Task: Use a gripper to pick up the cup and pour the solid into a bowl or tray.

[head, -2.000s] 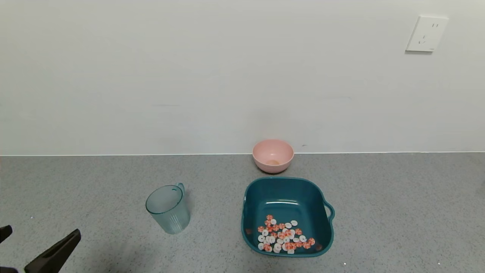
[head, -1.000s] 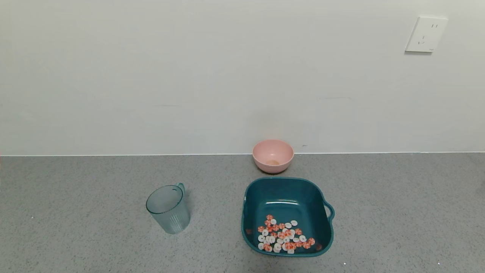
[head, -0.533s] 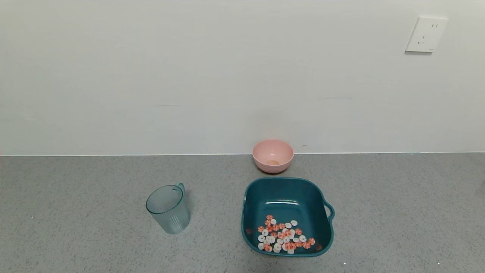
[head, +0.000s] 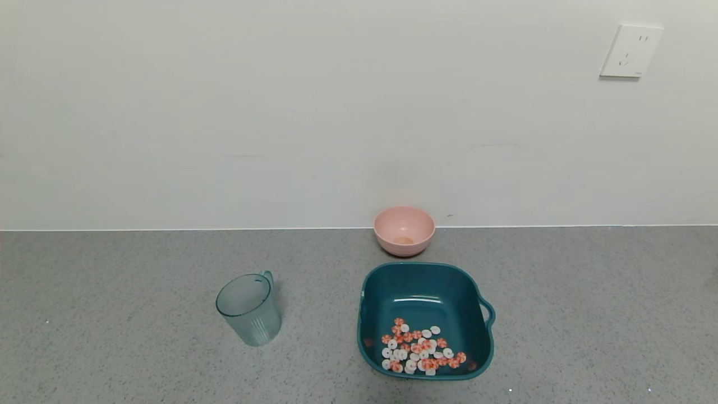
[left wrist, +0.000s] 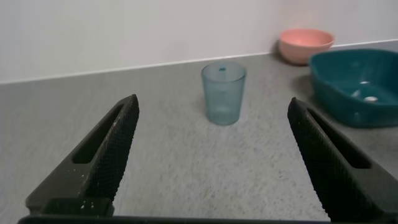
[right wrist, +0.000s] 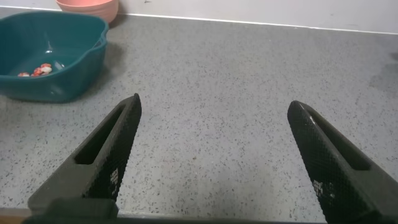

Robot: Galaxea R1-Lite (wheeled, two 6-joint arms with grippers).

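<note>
**Cup upright and empty, solids in teal basin, both tools spread and clear**

Grey speckled surface (head: 112, 336) under a plain pale wall; white wall socket (head: 631, 50) at upper right, no readable writing on it or elsewhere.

Teal basin (head: 387, 286) right of centre, rounded-square, loop handle on its right side. White and orange-red discs (head: 418, 349) lie flat, clustered in its near half.

Pink bowl (head: 404, 230) just behind the basin, by the wall; contents unclear.

Cup (head: 249, 308) stands upright left of the basin, well apart from it, long axis vertical, mouth up, small handle at the rim on the far-right side; looks empty.

Left tool (left wrist: 214, 137) fingers spread wide, holding nothing, high over the surface, facing the cup from a distance. Right tool (right wrist: 214, 134) spread too, holding nothing, over bare surface right of the basin.
</note>
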